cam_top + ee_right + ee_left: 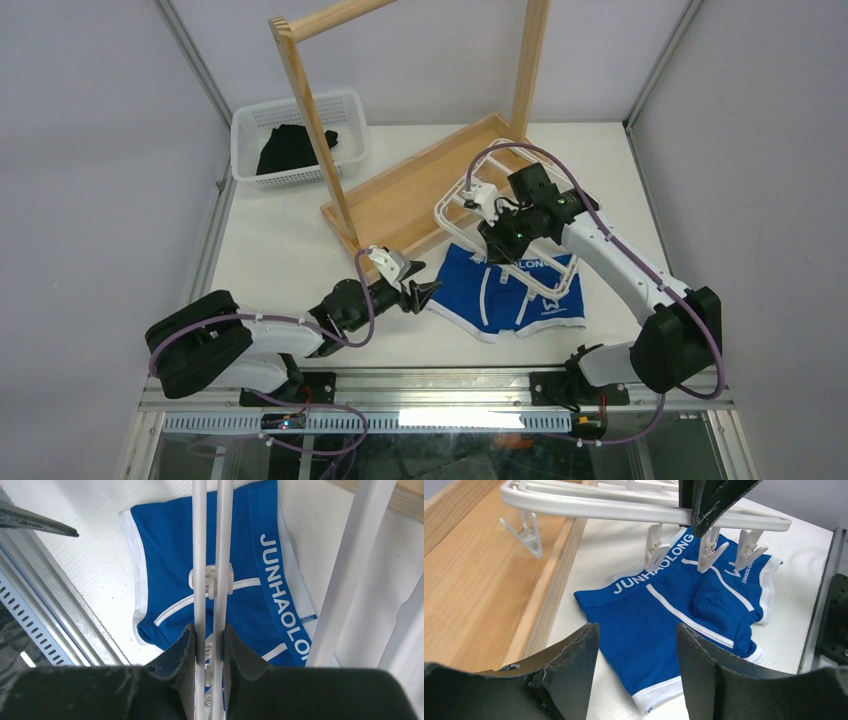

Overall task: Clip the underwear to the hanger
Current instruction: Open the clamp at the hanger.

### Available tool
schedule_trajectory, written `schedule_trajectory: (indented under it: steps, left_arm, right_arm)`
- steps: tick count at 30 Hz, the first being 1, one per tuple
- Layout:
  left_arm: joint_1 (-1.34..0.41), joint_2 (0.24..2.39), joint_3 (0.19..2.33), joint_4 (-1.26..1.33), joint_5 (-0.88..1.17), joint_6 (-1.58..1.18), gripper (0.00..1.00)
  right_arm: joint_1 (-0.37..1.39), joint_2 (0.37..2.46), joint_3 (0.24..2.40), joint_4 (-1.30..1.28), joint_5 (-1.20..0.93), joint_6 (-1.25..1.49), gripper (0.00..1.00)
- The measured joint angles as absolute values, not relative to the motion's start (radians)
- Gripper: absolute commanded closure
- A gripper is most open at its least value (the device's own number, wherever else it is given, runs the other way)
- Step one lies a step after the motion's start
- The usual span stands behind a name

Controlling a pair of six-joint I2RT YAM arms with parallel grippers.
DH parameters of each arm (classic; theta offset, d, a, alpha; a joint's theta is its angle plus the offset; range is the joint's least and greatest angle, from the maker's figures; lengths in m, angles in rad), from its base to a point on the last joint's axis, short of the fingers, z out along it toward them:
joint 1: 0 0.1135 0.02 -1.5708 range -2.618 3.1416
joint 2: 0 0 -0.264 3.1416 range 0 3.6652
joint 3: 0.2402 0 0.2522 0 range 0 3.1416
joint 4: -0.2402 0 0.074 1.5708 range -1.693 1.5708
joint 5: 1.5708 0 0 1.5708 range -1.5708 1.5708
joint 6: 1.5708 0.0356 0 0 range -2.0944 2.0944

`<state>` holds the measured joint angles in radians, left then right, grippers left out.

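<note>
Bench [290,250]: your white bench carries everything. The underwear lies flat on it near the front edge, between the two arms.
Wooden rack [420,195]: it stands at the back, its base tray just beside the hanger. The hanger does not hang on it.
Hanger [589,505]: your right arm holds it off the bench, over the waistband side of the underwear. This positioning step looks done.
Underwear [649,630]: it is spread out, waistband toward the rack, with no part lifted. You have not picked it up yet.
Right gripper [209,640]: it is pinched narrow on two thin crossbars of the hanger and is carrying it.
Left gripper [636,630]: its jaws stand well apart with nothing between them. It is raised beside the underwear's left edge, pointing at the cloth.
Clips [656,547]: three dangle closed from the near bar, just above the waistband. None bites fabric, so you likely have all the clipping left: lift the waistband, open a clip and feed the cloth in.
</note>
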<state>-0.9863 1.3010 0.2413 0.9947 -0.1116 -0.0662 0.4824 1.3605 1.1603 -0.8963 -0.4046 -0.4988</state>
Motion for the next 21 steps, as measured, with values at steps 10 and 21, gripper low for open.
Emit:
schedule_trajectory:
  steps: [10,21]
  left_arm:
    - [-0.934,1.38,0.234,1.089,0.047,-0.037,0.43]
    - [-0.934,1.489,0.316,1.149,0.205,-0.04,0.35]
  right_arm:
    - [0.489,1.348,1.161,-0.918,-0.449,-0.499,1.0]
    - [0.502,1.227,1.082,-0.861,-0.506,-0.442,1.0]
